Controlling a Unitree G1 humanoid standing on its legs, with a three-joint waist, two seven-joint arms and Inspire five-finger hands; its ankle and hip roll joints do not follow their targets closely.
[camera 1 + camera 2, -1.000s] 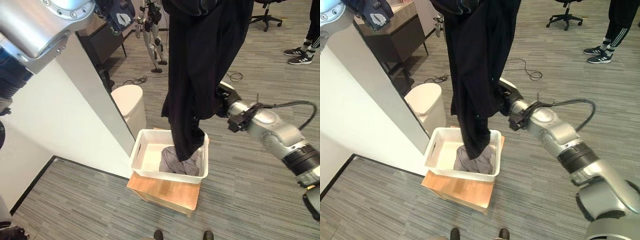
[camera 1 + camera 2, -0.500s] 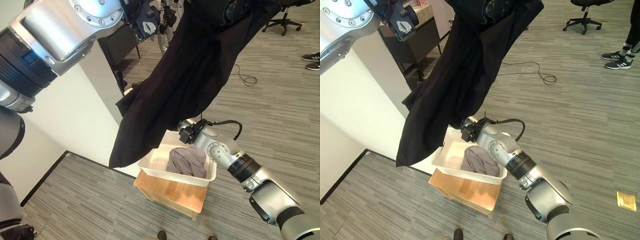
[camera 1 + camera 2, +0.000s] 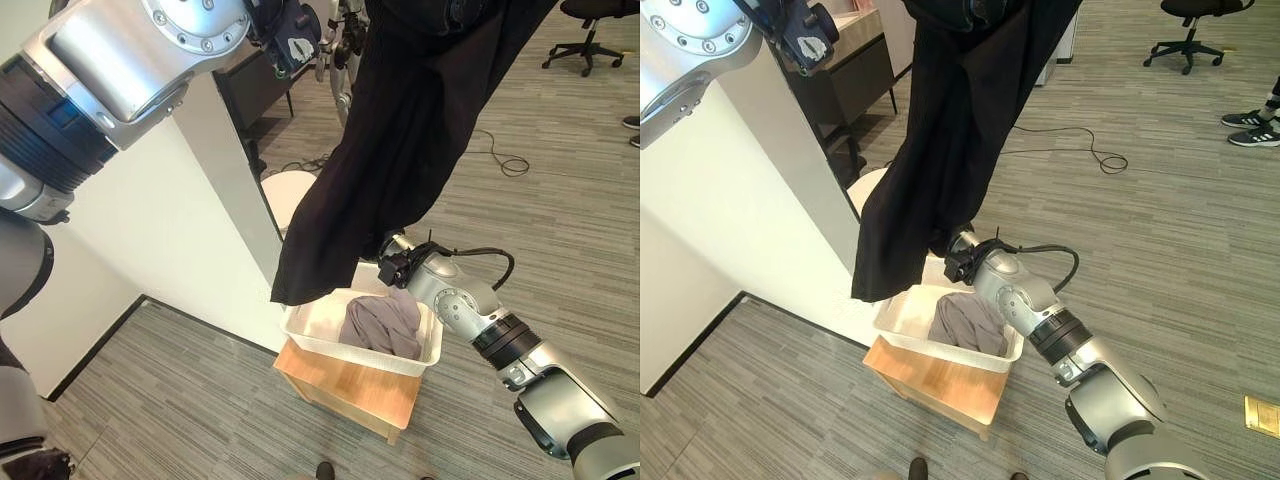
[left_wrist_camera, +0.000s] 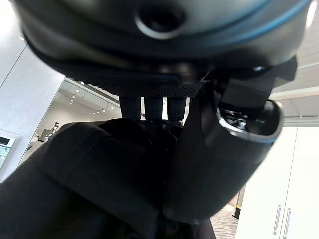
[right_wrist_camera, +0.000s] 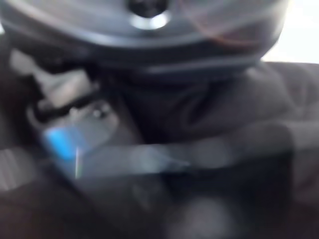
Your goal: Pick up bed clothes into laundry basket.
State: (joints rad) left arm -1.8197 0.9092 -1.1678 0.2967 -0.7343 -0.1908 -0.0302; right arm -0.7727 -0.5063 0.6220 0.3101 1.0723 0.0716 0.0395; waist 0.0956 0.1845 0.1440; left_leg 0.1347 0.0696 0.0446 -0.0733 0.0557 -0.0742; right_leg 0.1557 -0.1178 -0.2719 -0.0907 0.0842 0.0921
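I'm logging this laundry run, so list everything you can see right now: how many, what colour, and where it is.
Black garment: one, black, hanging high over the basket, its lower end beside the basket's rim.
Grey clothes: one heap, grey, inside the basket.
Laundry basket: one, white, on the wooden stool.
Wooden stool: one, light wood, on the floor under the basket.
White bin: one, white, behind the white wall panel.
White wall panel: one, white, left of the basket.
Office chair: one, black, far right on the floor.
Person's shoes: black and white, far right edge.
Left robot hand: one, dark, curled round the black garment up high.
Right robot hand: one, dark, at the basket's far rim, fingers hidden by the garment.
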